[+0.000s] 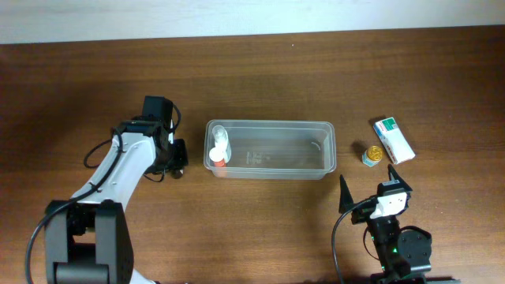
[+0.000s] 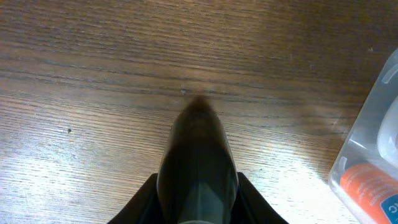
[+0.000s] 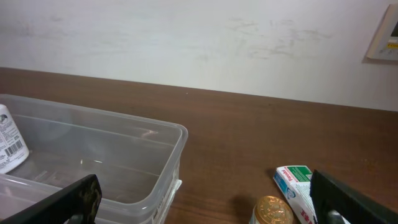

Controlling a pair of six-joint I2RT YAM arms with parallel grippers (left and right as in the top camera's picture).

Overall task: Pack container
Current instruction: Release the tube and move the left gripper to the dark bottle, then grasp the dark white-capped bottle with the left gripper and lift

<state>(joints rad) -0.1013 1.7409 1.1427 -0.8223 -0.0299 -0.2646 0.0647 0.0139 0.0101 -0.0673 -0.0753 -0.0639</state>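
The container is a clear rectangular tub in the middle of the table. A white bottle and an orange bottle with a white cap lie inside at its left end. My left gripper is just left of the tub, low over the bare wood. In the left wrist view the left gripper is closed on a dark bottle, and the container's corner and the bottles in it show at the right. My right gripper stands open near the table's front, in front and a little right of the tub's right end.
A small gold-lidded bottle and a green-and-white carton lie right of the tub. The right wrist view shows the container's rim, the gold lid and the carton between the spread fingers.
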